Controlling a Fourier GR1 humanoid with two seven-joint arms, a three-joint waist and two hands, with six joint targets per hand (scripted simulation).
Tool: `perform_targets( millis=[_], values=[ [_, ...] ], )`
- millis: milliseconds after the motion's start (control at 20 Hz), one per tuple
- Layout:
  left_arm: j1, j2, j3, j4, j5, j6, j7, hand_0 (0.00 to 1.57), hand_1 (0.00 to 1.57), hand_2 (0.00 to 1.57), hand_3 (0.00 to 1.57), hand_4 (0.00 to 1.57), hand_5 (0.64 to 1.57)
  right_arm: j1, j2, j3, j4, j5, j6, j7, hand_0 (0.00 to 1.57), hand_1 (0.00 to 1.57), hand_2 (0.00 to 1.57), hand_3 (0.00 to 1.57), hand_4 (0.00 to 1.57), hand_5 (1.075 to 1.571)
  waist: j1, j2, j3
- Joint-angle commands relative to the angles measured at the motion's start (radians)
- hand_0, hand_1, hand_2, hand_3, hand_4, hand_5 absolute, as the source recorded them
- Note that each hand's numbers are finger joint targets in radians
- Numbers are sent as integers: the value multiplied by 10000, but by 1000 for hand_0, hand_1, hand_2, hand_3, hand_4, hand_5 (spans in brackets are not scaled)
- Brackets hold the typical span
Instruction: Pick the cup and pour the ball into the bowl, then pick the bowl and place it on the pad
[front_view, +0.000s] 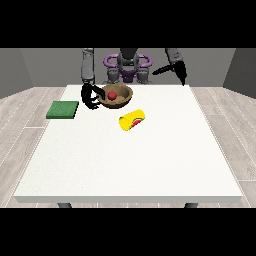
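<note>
Here, black fingers (93, 105) of the hand at the view's left (89, 96) curl around the near-left rim of a brown bowl (120, 101), the thumb side arched over its edge, so that the hand closes on the bowl's wall. The bowl sits on the white table (150, 165) toward its far edge, just in front of the robot's torso (128, 65), and a red ball (112, 94) lies inside it, close to the side where the hand takes hold. The grey forearm above that hand drops almost straight down from the shoulder.

Across the table, the hand at the view's right (181, 74) hangs raised over the far edge, well apart from every object and touching nothing; its dark fingers point downward and look roughly straight, though how they lie against each other cannot be told.

A yellow cup (131, 120) lies tipped on its side on the table, just nearer the camera than the bowl and slightly to the right of it, apart from the bowl, with a red and green marking on its wall. A green pad (63, 109) lies flat at the table's left edge, level with the cup, near the hand holding the bowl yet not touching it.
</note>
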Motion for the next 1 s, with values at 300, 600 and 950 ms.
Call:
perform_targets(
  millis=[300,600,950],
  values=[
    [262,404,515,850,64,413,-139,0,0,0,0,0,1569,-669,-818,-120,-1203,-519,661,2831,1571,1571,1571,1571,1061,1559,-969,-550,57],
    [411,277,560,356,248,549,-1232,0,0,0,0,0,1568,-279,-2794,-1464,-853,-1581,2667,1754,1571,1571,1571,1571,1067,1557,-816,721,62],
    [249,-290,30,194,-157,1165,-1708,0,0,0,0,0,1565,-438,-3936,-2320,-147,-2222,3748,1317,1571,1571,1571,1571,1074,1563,-535,1697,65]
  ],
)
